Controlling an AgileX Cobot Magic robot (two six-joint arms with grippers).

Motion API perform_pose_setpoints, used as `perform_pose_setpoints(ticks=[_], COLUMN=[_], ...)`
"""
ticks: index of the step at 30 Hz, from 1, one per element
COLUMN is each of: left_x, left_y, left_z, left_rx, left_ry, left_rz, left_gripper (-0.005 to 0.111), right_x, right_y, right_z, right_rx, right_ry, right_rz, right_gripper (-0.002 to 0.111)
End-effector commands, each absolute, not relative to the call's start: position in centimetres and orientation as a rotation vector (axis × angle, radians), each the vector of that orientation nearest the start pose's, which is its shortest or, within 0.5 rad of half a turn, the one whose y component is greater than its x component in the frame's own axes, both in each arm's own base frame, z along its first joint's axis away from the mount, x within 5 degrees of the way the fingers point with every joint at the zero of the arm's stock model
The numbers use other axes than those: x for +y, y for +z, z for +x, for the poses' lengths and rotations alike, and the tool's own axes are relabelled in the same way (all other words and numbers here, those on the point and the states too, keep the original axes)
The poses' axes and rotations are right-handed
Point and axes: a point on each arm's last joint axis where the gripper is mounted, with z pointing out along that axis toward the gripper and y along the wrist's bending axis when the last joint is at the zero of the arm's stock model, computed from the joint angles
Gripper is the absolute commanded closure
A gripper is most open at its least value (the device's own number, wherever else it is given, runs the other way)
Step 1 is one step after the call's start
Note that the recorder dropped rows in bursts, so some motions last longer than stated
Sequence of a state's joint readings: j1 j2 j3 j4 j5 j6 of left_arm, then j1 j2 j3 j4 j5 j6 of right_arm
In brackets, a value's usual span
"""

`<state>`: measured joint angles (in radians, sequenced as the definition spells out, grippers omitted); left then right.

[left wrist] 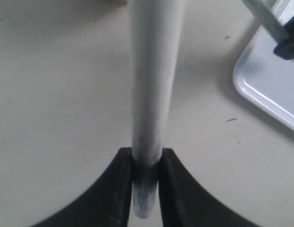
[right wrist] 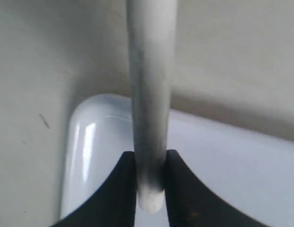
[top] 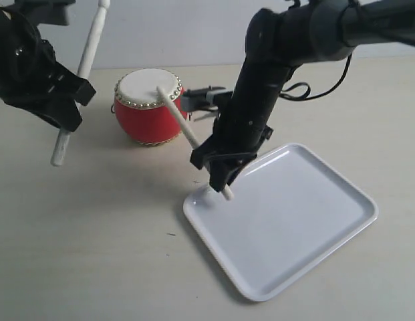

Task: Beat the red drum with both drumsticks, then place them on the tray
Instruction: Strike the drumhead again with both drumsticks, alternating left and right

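Beige table (top: 93,254), red drum (top: 148,117) near tray (top: 327,227); right gripper (top: 220,175) clamped on right drumstick (top: 175,114), tip at drum skin; left gripper (top: 63,110) clamped on left drumstick (top: 90,47), held high. Probably beating: short dips, land mid-skin, don't tip drum

Left arm (top: 27,63): black, at the exterior view's upper left. Left gripper (top: 70,112): jaws clamped on left drumstick (top: 91,43), toward its lower end.
Right arm (top: 274,60): black, forearm sloping steeply down. Right gripper (top: 219,175): pointing downward, jaws clamped on right drumstick (top: 177,117).
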<state>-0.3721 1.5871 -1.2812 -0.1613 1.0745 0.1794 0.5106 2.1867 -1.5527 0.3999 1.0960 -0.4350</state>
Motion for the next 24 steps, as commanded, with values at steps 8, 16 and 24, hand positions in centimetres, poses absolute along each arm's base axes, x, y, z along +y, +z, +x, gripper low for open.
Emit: perform_pose_setpoints(ticks=[8, 16, 24], left_x=[-13.0, -14.4, -15.0], left_y=[26.2, 15.6, 16.4], left_z=[30.4, 34.0, 34.9], left_rx=[2.739, 3.035, 3.101], left_ry=[-0.246, -0.205, -0.23], left_rz=[0.653, 0.703, 0.733], left_gripper=[0.107, 0.107, 0.107], right_x=[22.7, 20.6, 19.2], right_y=[20.4, 34.1, 37.9], right_z=[34.1, 29.0, 26.7], right_rx=[2.788, 2.443, 2.326], right_ry=[0.547, 0.651, 0.629], right_rz=[-1.164, -1.095, -1.083], right_gripper=[0.108, 0.108, 0.108])
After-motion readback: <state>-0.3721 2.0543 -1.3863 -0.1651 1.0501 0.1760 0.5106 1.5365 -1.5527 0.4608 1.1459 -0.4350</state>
